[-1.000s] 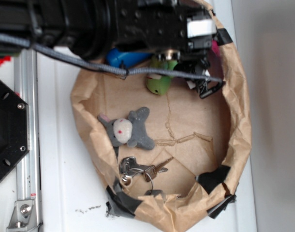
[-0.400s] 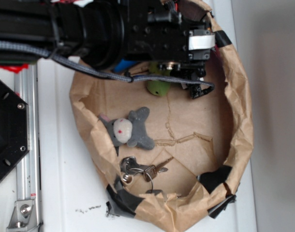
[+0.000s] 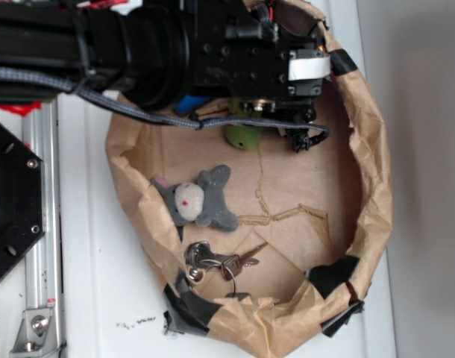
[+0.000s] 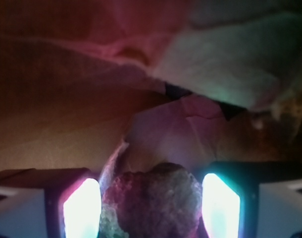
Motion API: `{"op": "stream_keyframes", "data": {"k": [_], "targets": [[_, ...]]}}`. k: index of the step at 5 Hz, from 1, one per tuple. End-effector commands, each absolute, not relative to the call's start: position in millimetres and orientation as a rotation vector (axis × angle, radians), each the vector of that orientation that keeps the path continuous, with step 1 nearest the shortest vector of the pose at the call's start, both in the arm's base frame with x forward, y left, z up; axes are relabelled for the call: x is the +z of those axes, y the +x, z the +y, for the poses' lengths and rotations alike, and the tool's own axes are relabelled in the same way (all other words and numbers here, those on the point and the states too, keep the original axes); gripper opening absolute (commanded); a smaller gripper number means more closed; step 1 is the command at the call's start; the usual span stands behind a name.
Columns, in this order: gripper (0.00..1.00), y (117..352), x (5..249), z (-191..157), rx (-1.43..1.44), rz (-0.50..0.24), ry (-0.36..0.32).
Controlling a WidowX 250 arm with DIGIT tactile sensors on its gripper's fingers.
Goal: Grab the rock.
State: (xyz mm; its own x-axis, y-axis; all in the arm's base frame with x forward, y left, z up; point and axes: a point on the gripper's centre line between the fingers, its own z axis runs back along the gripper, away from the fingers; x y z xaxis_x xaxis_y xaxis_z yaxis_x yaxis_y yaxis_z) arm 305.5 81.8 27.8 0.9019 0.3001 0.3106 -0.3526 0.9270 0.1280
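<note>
I'm watching the rock [image 4: 152, 201] at bottom centre between my gripper [image 4: 151, 206]'s still-parted fingers [image 4: 81, 208], risking it squirting out as they're closing.

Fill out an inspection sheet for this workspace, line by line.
Surface: crumpled brown paper basin with black tape patches, on a white table.
Job's things: rock sits between the lit fingers in the wrist view; contact cannot be told.
Clutter: grey plush mouse, key bunch, green plush toy partly under the arm, a blue item mostly hidden.
Grippers: gripper low inside the basin, astride the rock.
Cables: grey braided cable runs along the arm.
Surroundings: aluminium rail and black plate to one side.
</note>
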Motion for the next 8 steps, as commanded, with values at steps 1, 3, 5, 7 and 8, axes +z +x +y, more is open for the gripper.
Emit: {"op": "stream_keyframes", "data": {"k": [1,3,5,7,8], "targets": [[0.00,309,37,78,0.332,-0.317,0.174],[0.00,299,94,21,0.267,-0.329,-0.020],[0.00,277,139,-19,0.173,-0.335,-0.104],[0.00,280,162,-3,0.189,-0.289,-0.069],[0.00,281,170,3,0.216,-0.288,-0.064]]}}
